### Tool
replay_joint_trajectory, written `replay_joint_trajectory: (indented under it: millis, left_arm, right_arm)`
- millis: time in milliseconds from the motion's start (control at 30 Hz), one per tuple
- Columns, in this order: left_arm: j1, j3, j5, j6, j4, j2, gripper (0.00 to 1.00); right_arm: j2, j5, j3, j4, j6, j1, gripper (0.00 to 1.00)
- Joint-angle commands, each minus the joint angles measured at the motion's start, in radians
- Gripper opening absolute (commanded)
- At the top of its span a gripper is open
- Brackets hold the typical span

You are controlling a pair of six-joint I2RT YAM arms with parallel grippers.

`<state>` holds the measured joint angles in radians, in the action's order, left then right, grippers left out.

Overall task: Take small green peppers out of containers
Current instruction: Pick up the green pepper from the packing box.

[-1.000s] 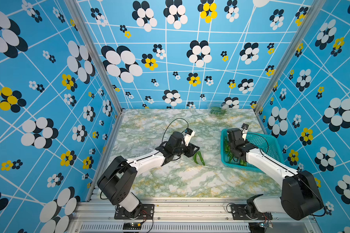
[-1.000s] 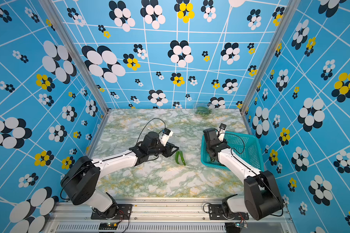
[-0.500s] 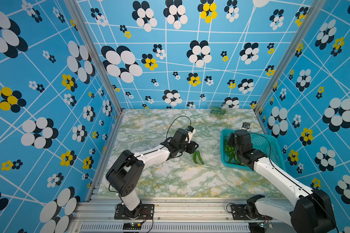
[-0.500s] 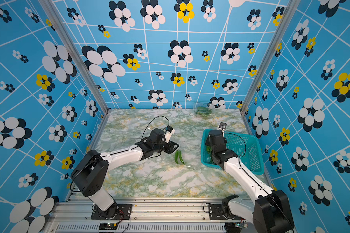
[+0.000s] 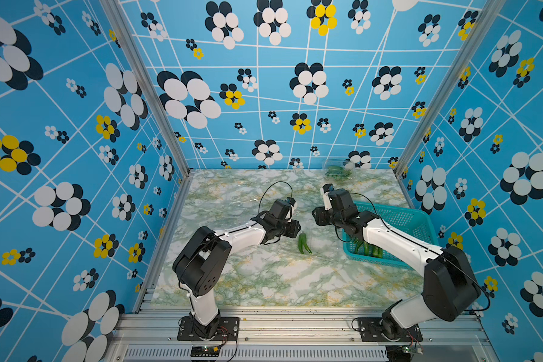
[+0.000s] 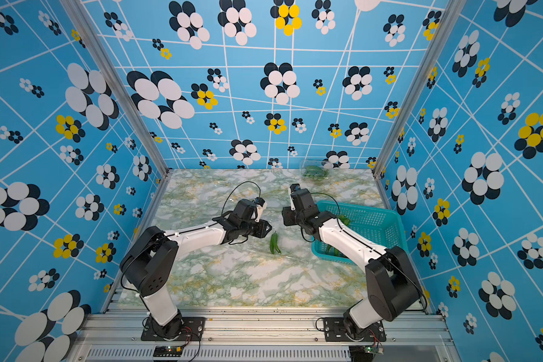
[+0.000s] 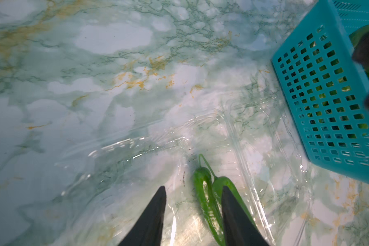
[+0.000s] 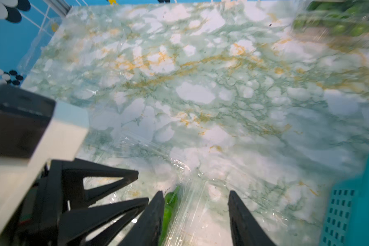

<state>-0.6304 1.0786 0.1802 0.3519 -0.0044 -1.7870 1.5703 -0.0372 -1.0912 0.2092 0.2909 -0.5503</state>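
Two small green peppers lie in an open clear container on the marble table, just left of the teal basket. My left gripper hovers open over them; one pepper shows between its fingers, the other sits partly behind a finger. My right gripper is open too, well above the same container's plastic, with a pepper beside one finger. A shut container full of peppers stands at the back wall.
The teal perforated basket stands at the right and holds several peppers. The two grippers nearly face each other; the left gripper's fingers show in the right wrist view. Patterned walls enclose three sides.
My right gripper has come out of the basket and moved left over the open container. The left gripper has stayed near the two peppers while its arm shifted.
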Motion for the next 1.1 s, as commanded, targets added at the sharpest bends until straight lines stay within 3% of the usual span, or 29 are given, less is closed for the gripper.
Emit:
replay_joint_trajectory:
  millis: [0, 533, 967, 1067]
  left_arm:
    - [0.034, 0.023, -0.032, 0.058, -0.052, -0.022, 0.44]
    - [0.066, -0.128, -0.025, 0.093, 0.129, 0.117, 0.44]
    - [0.066, -0.240, -0.021, 0.076, 0.267, 0.236, 0.45]
    - [0.066, -0.240, -0.017, 0.077, 0.267, 0.237, 0.45]
  right_arm:
    - [0.042, 0.045, -0.051, 0.117, -0.034, -0.028, 0.50]
    - [0.212, 0.036, -0.241, 0.354, -0.050, -0.133, 0.48]
    - [0.350, 0.041, -0.325, 0.362, -0.039, -0.190, 0.45]
    - [0.334, -0.010, -0.323, 0.349, -0.053, -0.215, 0.42]
